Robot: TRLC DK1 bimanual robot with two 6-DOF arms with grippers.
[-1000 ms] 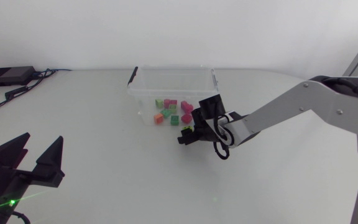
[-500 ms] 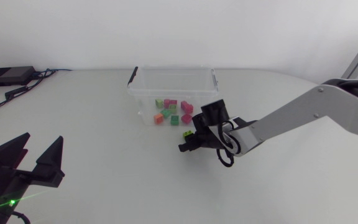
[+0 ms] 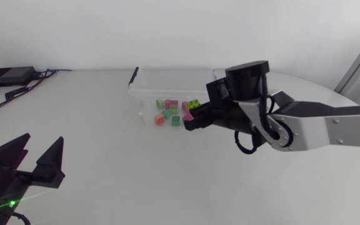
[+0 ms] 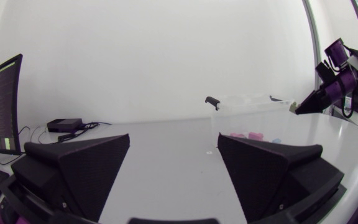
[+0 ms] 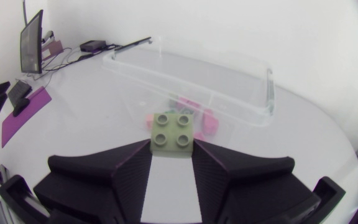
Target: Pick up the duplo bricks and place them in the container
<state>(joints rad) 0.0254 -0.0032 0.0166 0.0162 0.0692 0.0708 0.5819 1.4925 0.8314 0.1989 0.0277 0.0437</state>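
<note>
The green duplo brick (image 5: pixel 173 135) sits studs-up at the very tips of the right gripper (image 5: pixel 171 147), raised off the table (image 3: pixel 105 144) and close to the near wall of the clear container (image 5: pixel 185 74). The hold looks shallow: only the fingertips meet the brick's two sides, so a quick swing or a knock against the container's rim could twist it loose. The other risk is releasing too early. In the right wrist view the brick appears short of the opening rather than over it (the head view cannot settle this), and a drop from here might land it on the table or bounce it off the wall.

The other bricks (image 3: pixel 170 112), pink, green and orange, already lie on the container's floor, so a high drop could also scatter them a little.

The right gripper's fingers are closed to the brick's width and clamp it from both sides, touching nothing else. The left gripper (image 3: pixel 36 157) rests well apart from the container near the table's left edge, its fingers spread wide and holding nothing.
</note>
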